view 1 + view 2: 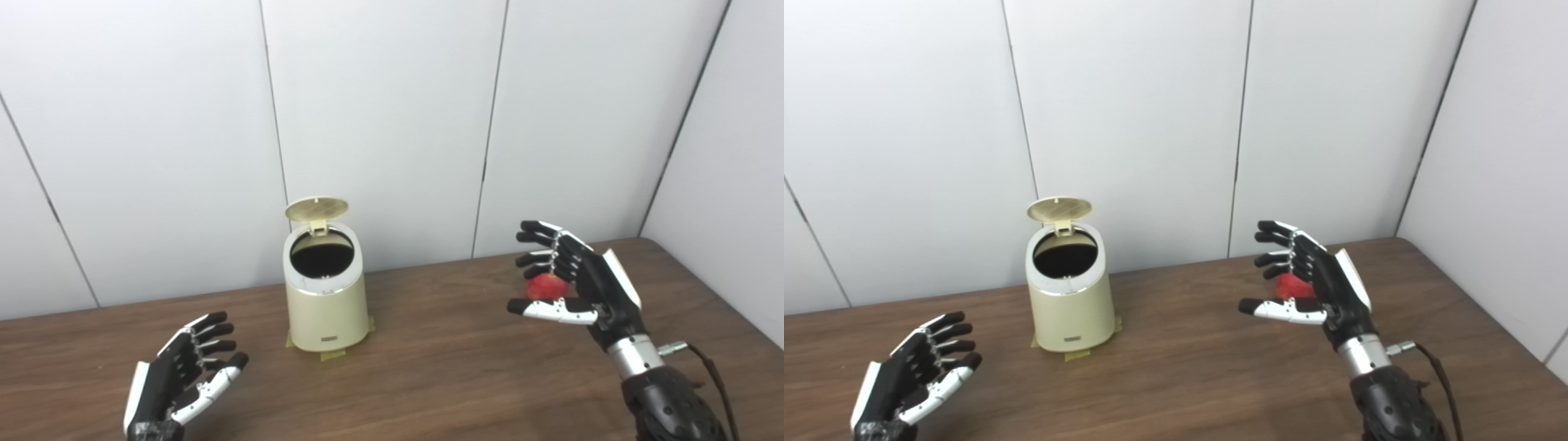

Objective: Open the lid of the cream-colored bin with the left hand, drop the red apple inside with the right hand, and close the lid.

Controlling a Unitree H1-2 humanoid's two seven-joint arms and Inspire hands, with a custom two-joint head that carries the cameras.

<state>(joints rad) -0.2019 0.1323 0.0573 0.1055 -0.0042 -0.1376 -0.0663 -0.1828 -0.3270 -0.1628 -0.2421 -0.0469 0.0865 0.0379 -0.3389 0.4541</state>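
A brown counter is seen against white wall panels. A cream bin, its lid raised upright at the back, is placed well left of the right robot hand and beyond the left robot hand. A red apple sits on the counter beyond the right robot hand, showing between its spread fingers and thumb; it is not gripped. The left robot hand is held open and empty.

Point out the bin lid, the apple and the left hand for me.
lid (316, 209), left eye view, middle of its raised underside.
apple (547, 286), left eye view, red skin showing between the right hand's fingers.
left hand (915, 367), right eye view, the palm.
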